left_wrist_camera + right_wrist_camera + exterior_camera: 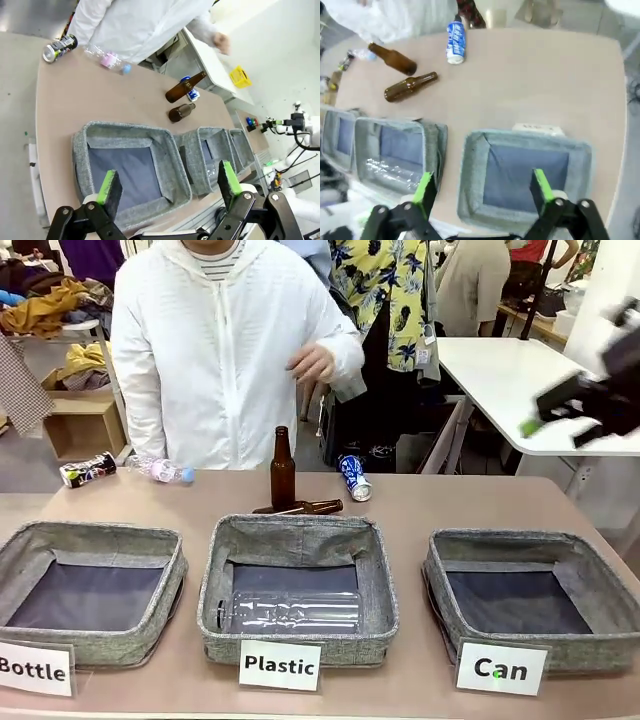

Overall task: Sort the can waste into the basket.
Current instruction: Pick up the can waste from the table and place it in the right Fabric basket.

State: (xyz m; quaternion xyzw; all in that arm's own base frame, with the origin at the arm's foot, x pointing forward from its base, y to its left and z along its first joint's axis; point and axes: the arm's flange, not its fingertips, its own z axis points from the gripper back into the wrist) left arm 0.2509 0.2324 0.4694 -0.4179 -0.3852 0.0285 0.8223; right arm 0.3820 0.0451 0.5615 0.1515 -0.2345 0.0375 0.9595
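- Step 1, nothing grabbed: left pincer (pixel 167 186) & right pincer (pixel 482 186) both spread, empty
- Blue metal drink can w/ white lettering (pixel 353 478) lies at counter (pixel 430 510) far edge; dark metal can w/ multicolour print (pixel 88 470) far left
- Grey fabric square basket w/ "Can" card (pixel 530 538) empty; next I'd reach right pincer to blue can

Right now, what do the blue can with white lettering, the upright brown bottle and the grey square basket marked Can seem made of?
The blue can looks like thin metal, glossy printed, with a silvery end. The brown bottle seems glass: shiny, dark amber. The grey basket looks like matte woven fabric, soft-walled, with a darker base.
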